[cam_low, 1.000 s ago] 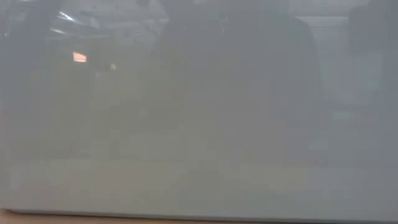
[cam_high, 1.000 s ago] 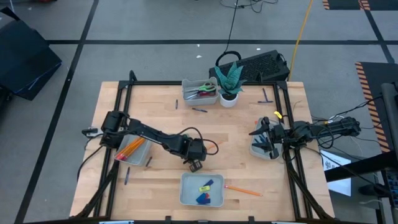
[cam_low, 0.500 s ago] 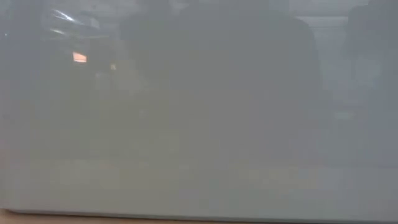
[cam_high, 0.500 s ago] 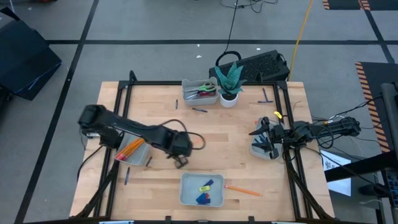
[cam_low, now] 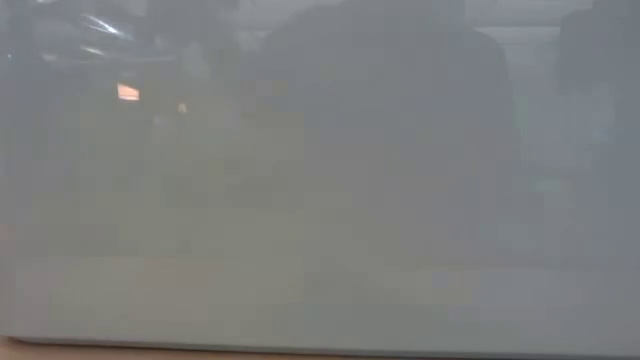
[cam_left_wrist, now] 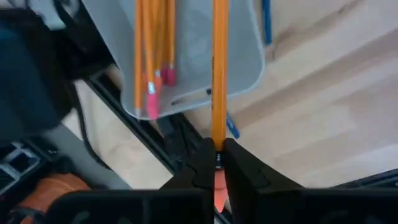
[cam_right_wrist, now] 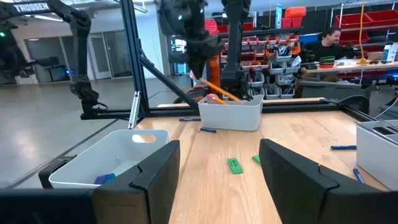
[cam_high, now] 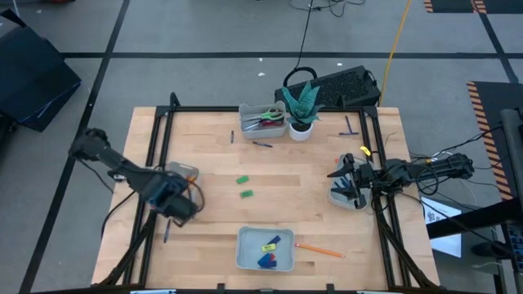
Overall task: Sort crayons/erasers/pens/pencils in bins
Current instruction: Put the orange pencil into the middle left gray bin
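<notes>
Orange pencil [cam_left_wrist: 219,74] is clamped between my left gripper [cam_left_wrist: 219,163] jaws, hanging over the pencil bin [cam_left_wrist: 239,62] at the table's nine o'clock edge, where several pencils [cam_left_wrist: 152,50] already lie. My right gripper [cam_right_wrist: 217,168] waits at three o'clock, jaws apart, empty, by the pen bin [cam_high: 347,194]. Erasers [cam_high: 270,249] fill the six o'clock bin [cam_high: 245,253]. I judge the sorting partly done: two green erasers [cam_high: 243,186] sit loose at centre, one pencil [cam_high: 320,250] and a few pens [cam_high: 261,144] remain out.

A robotics lab: parts shelves [cam_right_wrist: 273,43], concrete floor [cam_right_wrist: 56,137], benches
</notes>
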{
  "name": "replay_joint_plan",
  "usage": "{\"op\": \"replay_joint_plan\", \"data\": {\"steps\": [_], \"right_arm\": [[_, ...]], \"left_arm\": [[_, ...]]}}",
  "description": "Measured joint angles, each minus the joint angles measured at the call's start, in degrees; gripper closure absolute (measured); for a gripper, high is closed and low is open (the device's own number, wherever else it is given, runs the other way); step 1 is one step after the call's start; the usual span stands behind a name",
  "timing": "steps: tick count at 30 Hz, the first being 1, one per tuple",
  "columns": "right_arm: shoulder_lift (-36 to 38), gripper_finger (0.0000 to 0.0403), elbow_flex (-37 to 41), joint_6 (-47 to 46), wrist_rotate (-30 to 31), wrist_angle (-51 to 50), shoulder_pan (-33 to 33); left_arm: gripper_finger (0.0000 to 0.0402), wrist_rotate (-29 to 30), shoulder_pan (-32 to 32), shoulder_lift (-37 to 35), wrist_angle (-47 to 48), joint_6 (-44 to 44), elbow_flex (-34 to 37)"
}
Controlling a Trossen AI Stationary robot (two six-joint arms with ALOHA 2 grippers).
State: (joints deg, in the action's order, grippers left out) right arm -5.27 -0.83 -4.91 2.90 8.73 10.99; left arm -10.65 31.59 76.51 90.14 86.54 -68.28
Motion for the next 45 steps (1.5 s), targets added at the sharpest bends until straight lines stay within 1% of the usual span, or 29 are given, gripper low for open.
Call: {"op": "replay_joint_plan", "data": {"steps": [2, 5, 9, 15, 18, 22, 25, 28, 33, 35, 37, 39, 42, 43, 45], "right_arm": [[0.0, 0.019, 0.0, 0.0, 0.0, 0.0, 0.0], [0.0, 0.019, 0.0, 0.0, 0.0, 0.0, 0.0], [0.0, 0.019, 0.0, 0.0, 0.0, 0.0, 0.0], [0.0, 0.019, 0.0, 0.0, 0.0, 0.0, 0.0], [0.0, 0.019, 0.0, 0.0, 0.0, 0.0, 0.0], [0.0, 0.019, 0.0, 0.0, 0.0, 0.0, 0.0], [0.0, 0.019, 0.0, 0.0, 0.0, 0.0, 0.0], [0.0, 0.019, 0.0, 0.0, 0.0, 0.0, 0.0], [0.0, 0.019, 0.0, 0.0, 0.0, 0.0, 0.0], [0.0, 0.019, 0.0, 0.0, 0.0, 0.0, 0.0], [0.0, 0.019, 0.0, 0.0, 0.0, 0.0, 0.0], [0.0, 0.019, 0.0, 0.0, 0.0, 0.0, 0.0], [0.0, 0.019, 0.0, 0.0, 0.0, 0.0, 0.0], [0.0, 0.019, 0.0, 0.0, 0.0, 0.0, 0.0], [0.0, 0.019, 0.0, 0.0, 0.0, 0.0, 0.0]], "left_arm": [[0.0387, -0.8, 2.6, -2.0, -1.1, 2.4, 2.8], [0.039, -1.8, 5.2, -3.8, 0.4, 6.0, 6.8], [0.0378, -1.0, 6.5, -6.3, 0.0, 10.9, 11.0], [0.0371, 2.7, 6.5, -7.8, -4.4, 10.6, 16.4], [0.037, 3.3, 6.2, -7.9, -7.6, 10.7, 18.6], [0.0367, 3.2, 5.0, -7.9, -7.8, 10.5, 20.0], [0.0347, 3.3, 4.0, -8.3, -7.7, 9.0, 19.8], [0.0316, 3.3, 2.7, -8.3, -7.3, 6.8, 18.5], [0.0265, 3.5, 1.1, -8.3, -3.9, 4.3, 15.6], [0.0252, 6.0, 0.5, -8.3, -4.4, 2.6, 13.9], [0.0245, 11.5, 0.2, -8.4, -8.1, -0.1, 12.4], [0.0244, 18.7, 0.0, -8.4, -16.1, -5.5, 11.4], [0.0243, 29.3, -0.4, -8.2, -30.2, -15.9, 11.8], [0.0243, 31.5, -0.7, -7.6, -34.9, -19.8, 12.0], [0.024, 32.9, -1.7, -5.4, -42.6, -27.8, 12.5]]}}
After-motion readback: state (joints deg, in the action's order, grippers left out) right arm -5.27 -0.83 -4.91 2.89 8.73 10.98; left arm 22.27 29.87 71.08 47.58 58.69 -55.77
